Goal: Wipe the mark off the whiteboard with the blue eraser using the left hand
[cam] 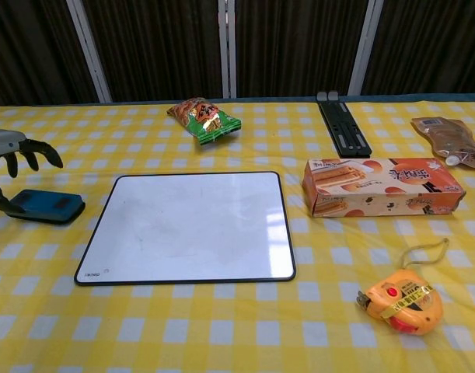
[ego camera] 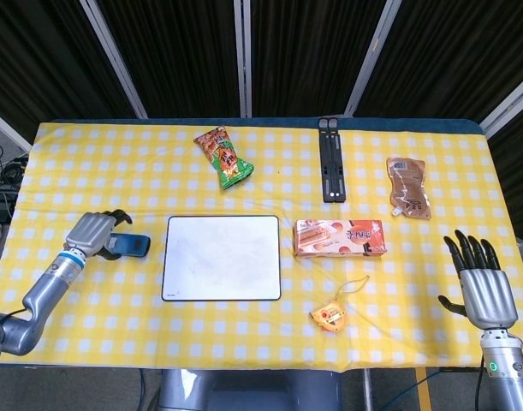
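Observation:
The blue eraser (ego camera: 129, 247) (cam: 47, 206) lies flat on the yellow checked cloth, just left of the whiteboard (ego camera: 222, 257) (cam: 194, 225). The board's white surface shows no mark. My left hand (ego camera: 91, 232) (cam: 12, 155) hovers over the eraser's left end with its fingers (cam: 35, 148) lifted and apart above it; the thumb reaches down beside the eraser's left edge. My right hand (ego camera: 480, 288) stands at the table's front right, fingers spread, holding nothing. The chest view does not show it.
A cookie box (ego camera: 340, 237) (cam: 381, 185) lies right of the board, an orange tape measure (ego camera: 329, 316) (cam: 400, 301) in front of it. A green snack bag (ego camera: 224, 157), a black stand (ego camera: 332, 159) and a brown pouch (ego camera: 408, 186) lie further back.

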Controlling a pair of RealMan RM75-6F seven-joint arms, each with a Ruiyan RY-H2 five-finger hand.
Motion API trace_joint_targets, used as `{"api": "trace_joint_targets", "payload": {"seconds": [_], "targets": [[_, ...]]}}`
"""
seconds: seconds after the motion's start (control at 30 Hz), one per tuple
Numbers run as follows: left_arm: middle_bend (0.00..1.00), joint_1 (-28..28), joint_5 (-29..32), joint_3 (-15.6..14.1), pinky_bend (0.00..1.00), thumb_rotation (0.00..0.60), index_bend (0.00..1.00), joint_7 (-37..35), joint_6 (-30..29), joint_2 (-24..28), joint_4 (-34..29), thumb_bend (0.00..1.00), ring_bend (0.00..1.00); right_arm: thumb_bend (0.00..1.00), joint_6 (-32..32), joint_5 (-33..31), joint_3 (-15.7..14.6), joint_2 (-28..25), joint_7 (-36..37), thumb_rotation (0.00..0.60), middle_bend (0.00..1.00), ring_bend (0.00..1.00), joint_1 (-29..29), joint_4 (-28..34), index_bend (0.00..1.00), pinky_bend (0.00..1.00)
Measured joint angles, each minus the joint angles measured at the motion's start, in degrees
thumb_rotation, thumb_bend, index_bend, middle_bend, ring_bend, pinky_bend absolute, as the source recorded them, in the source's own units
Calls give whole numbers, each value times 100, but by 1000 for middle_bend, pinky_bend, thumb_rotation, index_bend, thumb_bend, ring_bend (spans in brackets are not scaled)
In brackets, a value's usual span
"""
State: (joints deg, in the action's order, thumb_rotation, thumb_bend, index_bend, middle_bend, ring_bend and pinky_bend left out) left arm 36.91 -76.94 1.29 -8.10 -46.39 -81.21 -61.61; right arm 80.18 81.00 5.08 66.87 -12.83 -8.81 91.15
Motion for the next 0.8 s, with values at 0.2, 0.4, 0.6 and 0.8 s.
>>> {"api": "trace_joint_targets", "payload": {"seconds": [0.2, 0.4, 0.6, 0.8], "targets": [[0, -229, 101, 114, 0, 600, 0, 106, -488, 339, -633, 0, 0, 0, 44, 68, 0, -64, 113, 600, 0, 0, 11, 61, 0, 0], [0, -788, 395, 303, 0, 600, 0, 608, -1666, 852, -1930, 0, 0, 0, 111, 188, -21, -143, 305, 600, 0, 0, 34, 88, 0, 0], [0, -1541, 633, 328, 0, 600, 0, 1438, -2861, 1356, -3213, 0, 0, 0, 141, 258, -25, -168, 448, 600, 0, 0, 38, 33, 0, 0], [0, -2101, 608, 153, 0, 600, 0, 1787, -3451, 1608, -3703, 0, 0, 0, 155, 281, -37, -169, 498, 600, 0, 0, 50, -6, 0, 0]]}}
